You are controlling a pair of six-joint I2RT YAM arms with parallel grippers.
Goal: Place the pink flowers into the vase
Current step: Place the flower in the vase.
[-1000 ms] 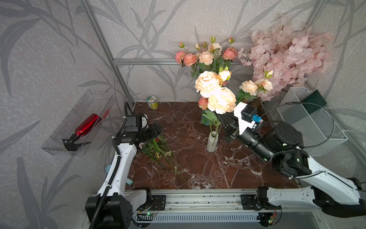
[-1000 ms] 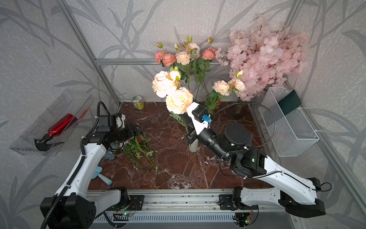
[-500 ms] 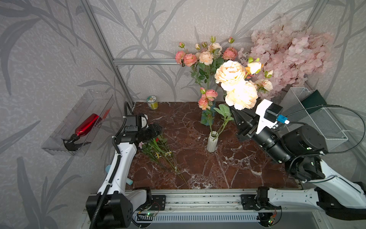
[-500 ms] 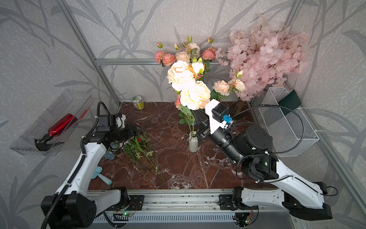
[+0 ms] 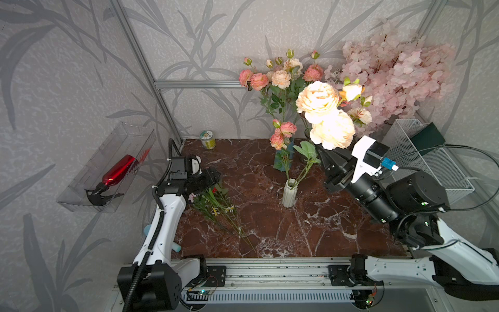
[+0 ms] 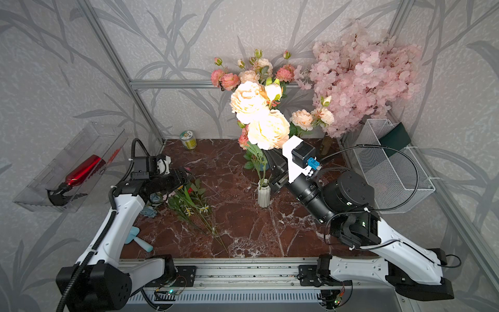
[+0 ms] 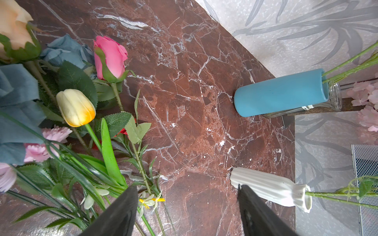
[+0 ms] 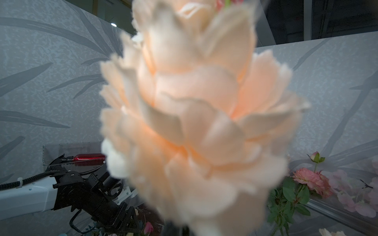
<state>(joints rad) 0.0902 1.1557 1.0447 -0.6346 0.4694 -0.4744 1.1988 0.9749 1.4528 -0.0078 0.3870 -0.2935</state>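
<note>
dark red marble tabletop [image 5: 270, 229] enclosed by grey leaf-patterned walls. the right gripper [image 5: 322, 152] has its jaws hidden beneath the blooms in both top views, but they are clenched. the blurred peach head filling the right wrist view places the grip on the upper stem of one spray of the pink flowers [image 5: 325, 116]. from the grip, two large peach heads rise above the wrist, while the green stem [image 5: 302, 174] slants down into the mouth of the white ribbed vase [image 5: 288, 195], which stands upright near the middle of the table. the left wrist view also shows stems entering its neck. the left gripper [image 7: 186, 187] hangs with jaws released and nothing between them, above the loose mixed flowers [image 5: 216, 208] lying on the table, well apart from the vase. further pink sprays [image 5: 280, 78] stand against the back wall, near the blue vase [image 5: 282, 162]. judged progress: one spray is seated in the vase but not yet let go, so release remains, and the rear sprays appear yet to be moved.
</note>
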